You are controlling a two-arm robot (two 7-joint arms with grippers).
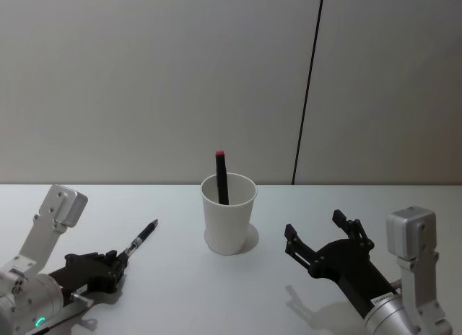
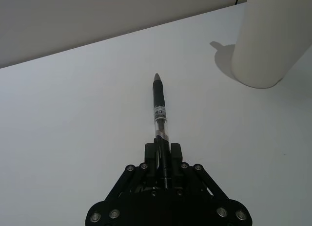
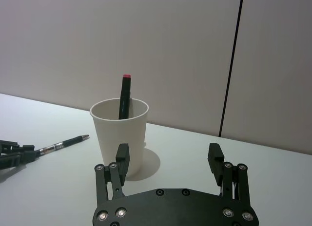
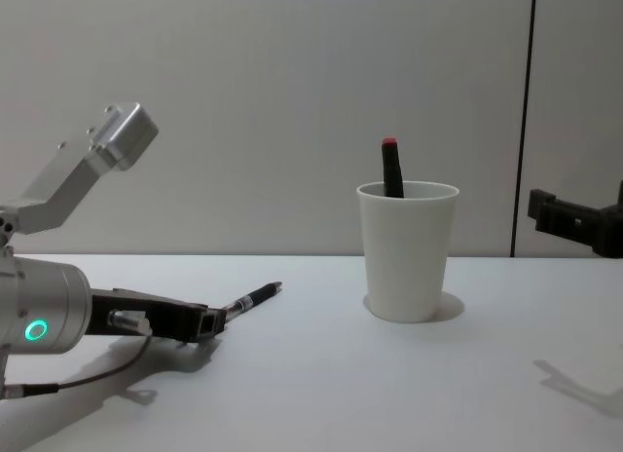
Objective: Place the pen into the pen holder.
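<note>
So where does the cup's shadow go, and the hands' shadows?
Head view: the pen holder throws a soft shadow on the table toward the right hand. Left wrist view: that shadow is a grey patch by its base. Chest view: faint shadows lie under the left hand holding the pen.

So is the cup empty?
Not empty: a red-tipped marker stands in the cup, poking above its rim; the left hand holds the pen outside.

Log your count as follows: pen holder (image 1: pixel 229 219) ×1; pen (image 1: pixel 141 240) ×1; red-tipped marker (image 1: pixel 221 177) ×1; grippers ×2, namely left gripper (image 1: pixel 114 260) and right gripper (image 1: pixel 314 226); table (image 1: pixel 180 295) ×1.
</note>
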